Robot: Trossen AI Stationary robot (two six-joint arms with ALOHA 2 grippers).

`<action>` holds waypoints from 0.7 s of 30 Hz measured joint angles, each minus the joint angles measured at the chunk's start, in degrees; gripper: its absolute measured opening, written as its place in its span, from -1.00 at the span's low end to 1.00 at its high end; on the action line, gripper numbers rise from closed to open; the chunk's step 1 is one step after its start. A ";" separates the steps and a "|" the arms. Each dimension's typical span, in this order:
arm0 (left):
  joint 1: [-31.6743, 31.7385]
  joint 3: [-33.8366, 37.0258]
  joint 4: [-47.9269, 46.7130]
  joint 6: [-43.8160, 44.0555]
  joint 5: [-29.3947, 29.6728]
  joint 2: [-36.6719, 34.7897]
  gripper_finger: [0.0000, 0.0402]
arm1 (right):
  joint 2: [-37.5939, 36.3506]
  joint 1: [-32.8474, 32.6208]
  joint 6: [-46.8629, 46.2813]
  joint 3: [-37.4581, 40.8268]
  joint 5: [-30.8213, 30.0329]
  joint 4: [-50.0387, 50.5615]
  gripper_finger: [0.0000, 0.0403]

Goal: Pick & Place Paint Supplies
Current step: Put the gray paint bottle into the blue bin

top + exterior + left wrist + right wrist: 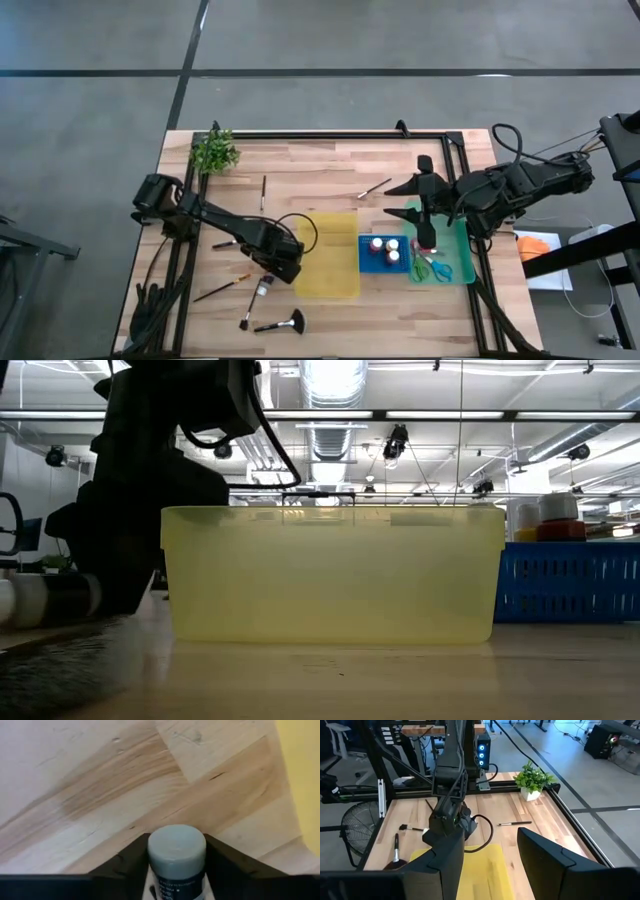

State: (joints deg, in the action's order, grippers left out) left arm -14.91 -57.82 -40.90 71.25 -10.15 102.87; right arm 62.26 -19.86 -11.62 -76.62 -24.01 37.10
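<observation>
My left gripper (286,264) is low over the table beside the yellow tray's left edge (300,262), shut on a small paint bottle with a grey cap (176,851). My right gripper (402,199) hovers open above the green tray (455,240) and touches nothing; its fingers point toward the table's left. Paint bottles (385,249) stand in the blue tray (368,262). Scissors (431,268) lie in the green tray. Thin brushes (263,191) (375,188) (223,291) and a black fan brush (284,324) lie flat on the wood. My left gripper has the paint bottle pinched between its two fingers (127,870), one on each side of the body just under the cap (175,884). The cap stands out past the fingertips. Whether the bottle's base is on the table is hidden by the gripper.
A leafy plant (214,151) stands at the far left corner. A black rail frame (330,134) runs round the table's edges. The yellow tray (330,575) fills the low view, with the blue tray (570,582) to its right. Bare wood lies between the plant and the trays.
</observation>
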 joint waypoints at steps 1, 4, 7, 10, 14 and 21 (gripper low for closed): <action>0.15 0.00 -0.19 -0.62 -0.27 -0.03 -0.19 | 0.02 0.00 0.00 0.00 0.00 0.00 -0.09; 0.73 0.25 -2.24 -3.04 -0.39 -1.13 -0.31 | 0.35 0.00 -0.15 0.00 -0.71 -0.18 -0.09; 1.94 0.27 -4.81 -5.62 -0.31 -4.58 -0.32 | 0.54 0.00 -0.14 0.02 -1.74 -0.40 -0.09; 4.27 0.24 -8.90 -7.33 1.10 -10.42 -0.23 | 0.61 0.09 0.34 0.02 -3.21 -1.11 -0.09; 8.98 0.24 -9.36 -6.84 5.34 -22.00 -0.14 | 0.63 0.41 1.45 0.02 -5.01 -1.92 -0.09; 18.49 0.20 6.62 -0.07 18.76 -40.03 -0.18 | 1.56 0.82 8.52 0.15 -7.77 -2.51 -0.09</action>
State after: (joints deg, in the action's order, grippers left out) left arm 3.59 -57.63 -34.28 71.18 8.61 62.84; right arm 63.82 -19.04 -3.10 -76.47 -31.78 34.59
